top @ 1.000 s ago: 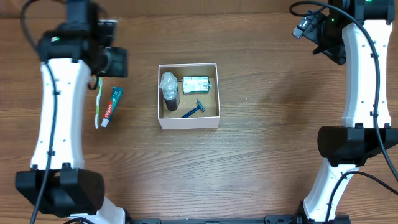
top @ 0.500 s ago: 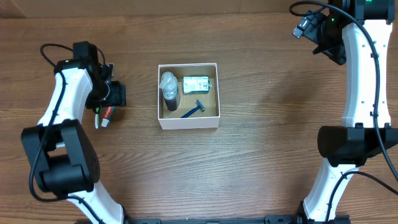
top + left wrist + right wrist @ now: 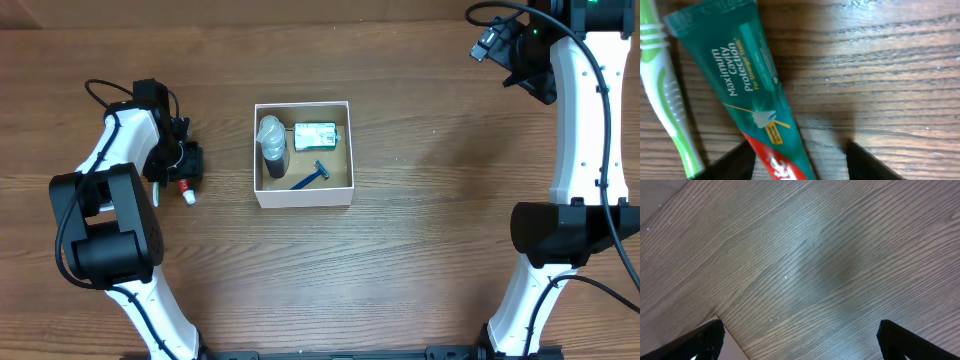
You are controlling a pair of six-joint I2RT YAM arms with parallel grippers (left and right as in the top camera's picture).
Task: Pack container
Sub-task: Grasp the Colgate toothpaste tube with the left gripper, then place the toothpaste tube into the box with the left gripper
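Small square container (image 3: 303, 197): thin white walls, brown cardboard-coloured floor, open on top, partly filled. Upright, flat on the table (image 3: 420, 260), near its middle.

You're holding your left arm folded, its left gripper (image 3: 186, 162) pointing down near the left edge of the table (image 3: 420, 260), jaws parted. Your right gripper (image 3: 800, 342) is hanging by the far right corner, jaws spread wide, seemingly raised off the surface.

Right hand (image 3: 800, 341), fingers (image 3: 705, 342) spread wide, hangs above wooden table (image 3: 805, 255).
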